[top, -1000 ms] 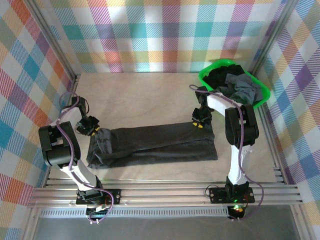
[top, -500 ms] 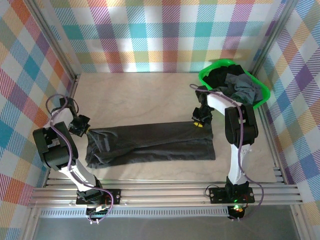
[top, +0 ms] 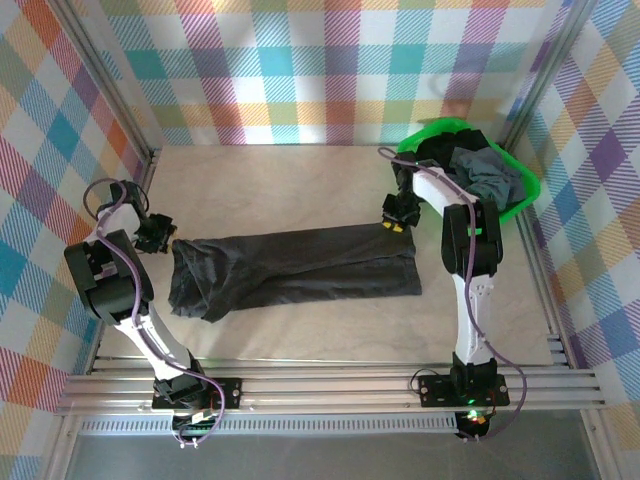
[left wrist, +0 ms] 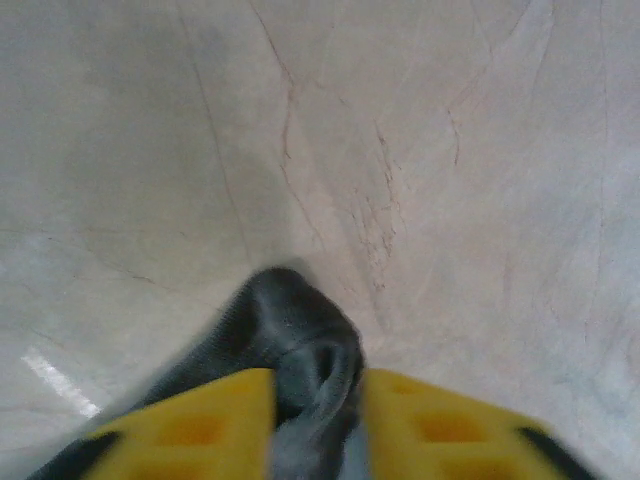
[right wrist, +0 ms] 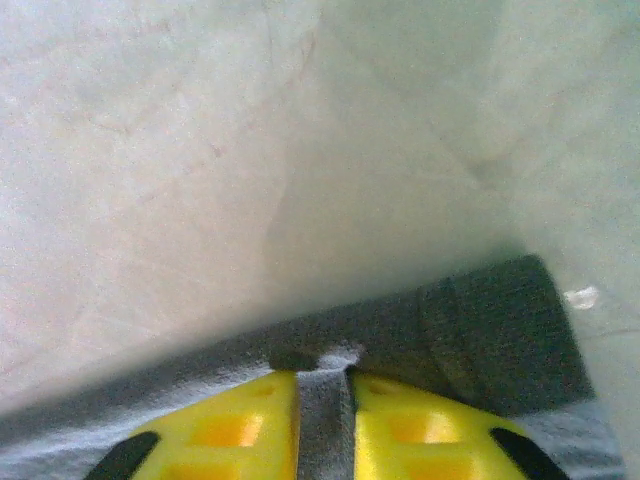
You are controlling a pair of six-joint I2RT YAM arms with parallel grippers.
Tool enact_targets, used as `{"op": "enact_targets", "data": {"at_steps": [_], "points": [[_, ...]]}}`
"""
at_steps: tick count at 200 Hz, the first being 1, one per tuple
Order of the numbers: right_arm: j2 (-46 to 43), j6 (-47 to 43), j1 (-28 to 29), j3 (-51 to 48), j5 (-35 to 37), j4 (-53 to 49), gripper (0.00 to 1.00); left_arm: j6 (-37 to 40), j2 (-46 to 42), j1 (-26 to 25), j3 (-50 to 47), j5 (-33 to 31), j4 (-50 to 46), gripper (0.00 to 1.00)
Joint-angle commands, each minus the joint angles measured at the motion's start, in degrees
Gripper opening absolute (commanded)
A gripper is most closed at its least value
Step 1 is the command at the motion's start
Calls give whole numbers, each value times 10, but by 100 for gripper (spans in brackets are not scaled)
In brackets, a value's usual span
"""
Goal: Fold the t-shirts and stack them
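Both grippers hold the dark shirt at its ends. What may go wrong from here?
The left gripper pinches only a small bunched tip of the shirt, so the cloth may slip out under tension.
The right gripper holds just a thin edge; an uneven pull could skew the fold.
The right arm bends close to the green basket and might bump it.

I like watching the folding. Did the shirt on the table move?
Yes. The shirt slid farther back, away from the metal rail at the near edge.
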Motion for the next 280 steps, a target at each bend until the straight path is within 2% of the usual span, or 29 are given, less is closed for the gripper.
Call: {"op": "enact_targets", "data": {"at_steps": [1,22,33,46,58,71,82,93,117,171,193,227,255,280], "points": [[-29,-47,-2,13,-4,-25,30,17,-88,-5,-10,-63,-35,49],[-99,-53,5,-39,7,-8,36,11,-182,-45,-60,-103,-78,50],[-140,-49,10,-78,5,6,37,-7,-226,-75,-99,-101,-88,49],[-177,-50,23,-117,-2,20,38,-29,-257,-114,-151,-66,-67,44],[-201,-51,33,-144,-19,26,38,-43,-272,-139,-206,5,10,35],[-223,-52,40,-179,-64,49,41,-42,-264,-166,-235,56,67,34],[-240,-53,44,-203,-98,66,44,-11,-235,-183,-228,82,60,35],[-253,-57,48,-221,-131,83,46,23,-212,-198,-219,84,34,35],[-275,-64,56,-236,-195,111,48,52,-202,-212,-242,82,42,36],[-294,-58,66,-230,-213,108,49,84,-147,-233,-251,64,77,35],[-298,-56,67,-232,-214,107,49,87,-148,-238,-250,66,76,25],[-307,-56,66,-243,-202,106,49,74,-192,-248,-254,52,46,0],[-308,-54,67,-251,-202,108,48,29,-252,-271,-258,36,6,0],[-306,-53,66,-253,-199,110,48,-35,-291,-313,-262,26,-40,0]]}}
